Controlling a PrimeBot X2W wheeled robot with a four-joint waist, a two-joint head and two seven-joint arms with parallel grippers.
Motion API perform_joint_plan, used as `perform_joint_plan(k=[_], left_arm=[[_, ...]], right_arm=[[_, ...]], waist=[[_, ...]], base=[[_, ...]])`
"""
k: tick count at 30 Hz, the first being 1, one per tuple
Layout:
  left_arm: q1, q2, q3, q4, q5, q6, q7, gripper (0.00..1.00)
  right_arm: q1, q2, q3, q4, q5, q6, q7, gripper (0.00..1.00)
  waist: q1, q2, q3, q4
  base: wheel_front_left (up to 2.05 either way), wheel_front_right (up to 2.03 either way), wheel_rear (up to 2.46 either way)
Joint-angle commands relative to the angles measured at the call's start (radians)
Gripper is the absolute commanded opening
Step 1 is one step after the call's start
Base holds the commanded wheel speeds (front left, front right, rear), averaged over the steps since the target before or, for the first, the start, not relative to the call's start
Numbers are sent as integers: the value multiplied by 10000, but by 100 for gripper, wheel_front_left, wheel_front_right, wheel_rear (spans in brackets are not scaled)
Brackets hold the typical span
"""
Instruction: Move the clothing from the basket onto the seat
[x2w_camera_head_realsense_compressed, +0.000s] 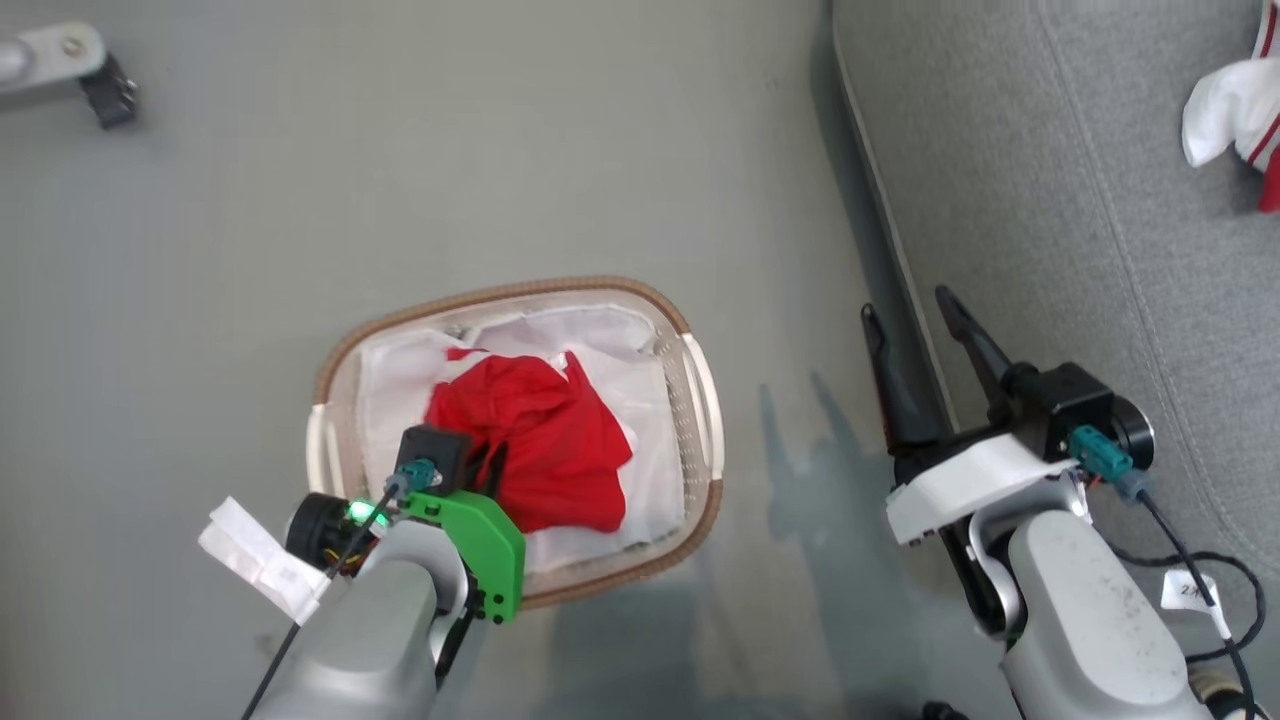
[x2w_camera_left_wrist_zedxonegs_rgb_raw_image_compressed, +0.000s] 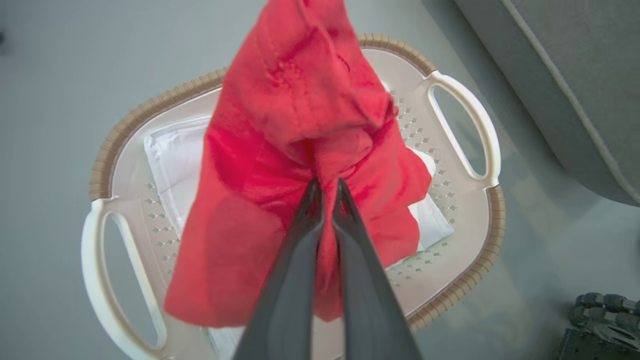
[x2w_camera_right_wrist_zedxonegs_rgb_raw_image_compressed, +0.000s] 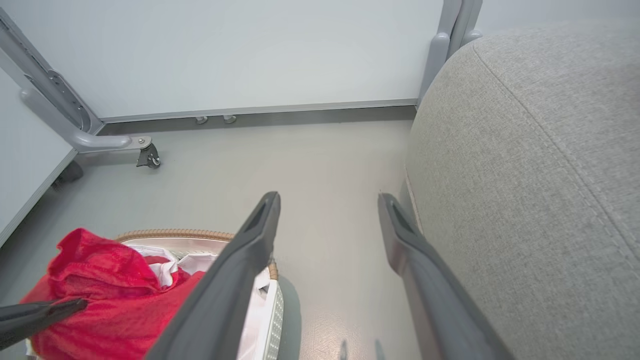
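The basket (x2w_camera_head_realsense_compressed: 500, 290) stands on the grey floor with a white liner (x2w_camera_head_realsense_compressed: 620, 340) inside. Red clothing (x2w_camera_head_realsense_compressed: 540, 430) is bunched up over it, and my left gripper (x2w_camera_head_realsense_compressed: 490, 465) is shut on a fold of that fabric. In the left wrist view the two dark fingers (x2w_camera_left_wrist_zedxonegs_rgb_raw_image_compressed: 328, 184) pinch the red garment (x2w_camera_left_wrist_zedxonegs_rgb_raw_image_compressed: 300, 100) above the basket (x2w_camera_left_wrist_zedxonegs_rgb_raw_image_compressed: 495, 220). My right gripper (x2w_camera_head_realsense_compressed: 906, 305) hangs open and empty beside the edge of the grey seat (x2w_camera_head_realsense_compressed: 1050, 200). A second red and white garment (x2w_camera_head_realsense_compressed: 1235, 110) lies on the seat at the far right.
A grey frame leg with a caster (x2w_camera_head_realsense_compressed: 70, 60) sits on the floor at the far left, also visible against the white wall as the caster leg (x2w_camera_right_wrist_zedxonegs_rgb_raw_image_compressed: 145, 152). Bare floor (x2w_camera_head_realsense_compressed: 780, 330) separates basket and seat. The robot's dark base (x2w_camera_left_wrist_zedxonegs_rgb_raw_image_compressed: 600, 320) is near the basket.
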Motion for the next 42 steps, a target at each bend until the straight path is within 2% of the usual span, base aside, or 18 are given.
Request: perform_joint_plan(k=[1,5,12,27,34,42], left_arm=[[299,16,0,-208,-126,3,-78,0],[660,16,159,-1064,-345,199,-92,0],[1393,30,910,-2683,97,419,-79,0],[2531,48,2296,-5585,1257,103,-79,0],[2739,26,2426,-6641,1389,3,-79,0],[2951,21,2300,-7622,1062,-52,-79,0]], right_arm=[[266,-49,16,75,-90,-10,-18,100],[537,-51,68,163,-188,-10,-18,100],[949,-49,162,266,-215,-10,-18,100],[1717,-48,428,533,5,-10,-18,100],[2053,-48,455,471,67,-10,-18,100],[2474,-48,497,432,64,-11,-18,100]], waist=[[-1,0,-926,600],[-1,0,-1416,864],[-1,0,-2100,1141],[-1,0,-3538,1091],[-1,0,-4078,960],[-1,0,-4552,844]], base=[[0,0,0],[0,0,0],[0,0,0],[0,0,0],[0,0,0],[0,0,0]])
